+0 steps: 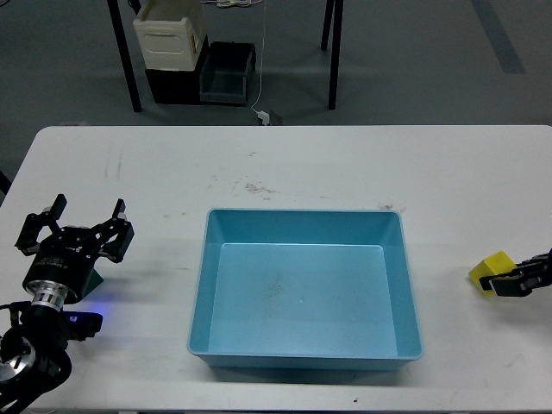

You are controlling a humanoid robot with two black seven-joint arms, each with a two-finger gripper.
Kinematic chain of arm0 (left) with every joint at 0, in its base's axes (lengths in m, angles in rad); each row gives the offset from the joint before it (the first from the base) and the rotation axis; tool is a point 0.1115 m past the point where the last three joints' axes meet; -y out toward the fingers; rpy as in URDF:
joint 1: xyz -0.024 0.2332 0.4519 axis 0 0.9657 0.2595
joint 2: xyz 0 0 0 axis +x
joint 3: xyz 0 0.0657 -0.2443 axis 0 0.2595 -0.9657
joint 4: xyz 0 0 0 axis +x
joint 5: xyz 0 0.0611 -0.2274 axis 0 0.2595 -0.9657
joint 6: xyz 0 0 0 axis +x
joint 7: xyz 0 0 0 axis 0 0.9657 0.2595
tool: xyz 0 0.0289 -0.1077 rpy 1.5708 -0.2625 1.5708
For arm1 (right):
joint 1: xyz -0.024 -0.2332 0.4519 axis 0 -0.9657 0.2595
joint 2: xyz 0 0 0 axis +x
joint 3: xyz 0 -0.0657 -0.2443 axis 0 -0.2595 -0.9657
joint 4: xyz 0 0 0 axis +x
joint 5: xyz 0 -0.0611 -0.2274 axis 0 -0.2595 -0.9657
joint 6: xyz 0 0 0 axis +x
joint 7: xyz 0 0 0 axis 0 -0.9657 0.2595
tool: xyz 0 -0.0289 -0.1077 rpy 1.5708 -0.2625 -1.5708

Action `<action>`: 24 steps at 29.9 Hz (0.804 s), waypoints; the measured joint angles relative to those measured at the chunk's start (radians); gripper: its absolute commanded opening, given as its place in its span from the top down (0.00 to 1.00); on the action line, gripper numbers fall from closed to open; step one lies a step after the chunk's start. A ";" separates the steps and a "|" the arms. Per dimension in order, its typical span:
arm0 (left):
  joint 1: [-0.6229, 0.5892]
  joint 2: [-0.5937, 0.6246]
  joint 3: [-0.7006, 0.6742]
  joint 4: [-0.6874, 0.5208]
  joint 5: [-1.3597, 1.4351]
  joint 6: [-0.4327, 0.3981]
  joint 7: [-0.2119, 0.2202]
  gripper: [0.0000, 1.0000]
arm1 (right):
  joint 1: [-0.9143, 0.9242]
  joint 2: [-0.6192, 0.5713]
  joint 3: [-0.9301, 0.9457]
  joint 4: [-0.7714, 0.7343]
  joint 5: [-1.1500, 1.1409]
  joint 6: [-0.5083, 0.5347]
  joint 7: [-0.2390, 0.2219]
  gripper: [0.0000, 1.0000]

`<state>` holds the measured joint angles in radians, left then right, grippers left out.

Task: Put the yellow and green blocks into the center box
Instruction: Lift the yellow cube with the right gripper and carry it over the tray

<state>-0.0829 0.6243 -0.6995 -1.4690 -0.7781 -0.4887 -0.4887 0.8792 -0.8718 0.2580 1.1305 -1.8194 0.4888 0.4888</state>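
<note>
At right edge, the right pincer (509, 283) grips the yellow block (489, 271); lower left, the left pincer (76, 226) gapes beside the blue tray (200, 285).

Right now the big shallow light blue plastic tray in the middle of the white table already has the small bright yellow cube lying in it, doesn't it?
Not quite. The big shallow light blue plastic tray is in the middle of the white table, but it holds nothing. The head view shows the small bright yellow cube out on the table to the tray's right, at the fingers of the right gripper.
</note>
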 measured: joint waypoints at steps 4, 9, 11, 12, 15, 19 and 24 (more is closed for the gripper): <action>0.000 0.000 -0.001 0.003 0.000 0.000 0.000 0.00 | 0.040 -0.010 0.113 0.002 0.003 0.000 0.000 1.00; 0.000 0.002 -0.001 0.006 0.000 0.000 0.000 0.00 | 0.148 -0.014 0.161 0.041 -0.001 0.000 0.000 1.00; -0.001 0.003 -0.002 0.006 0.000 0.000 0.000 0.00 | 0.200 -0.016 0.154 0.090 -0.009 0.000 0.000 1.00; -0.001 0.003 -0.002 0.007 0.000 0.000 0.000 0.00 | 0.227 -0.018 0.143 0.118 -0.014 0.000 0.000 1.00; -0.001 0.003 -0.002 0.007 0.000 0.000 0.000 0.00 | 0.350 -0.020 0.049 0.197 -0.033 0.000 0.000 1.00; -0.002 0.003 -0.002 0.007 0.000 0.000 0.000 0.00 | 0.563 -0.008 -0.182 0.314 -0.046 0.000 0.000 1.00; -0.002 0.003 -0.003 0.007 0.000 0.000 0.000 0.00 | 0.739 0.051 -0.393 0.450 -0.048 0.000 0.000 1.00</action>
<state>-0.0844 0.6274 -0.7022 -1.4618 -0.7779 -0.4887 -0.4887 1.6181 -0.8205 -0.1348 1.5806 -1.8678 0.4886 0.4890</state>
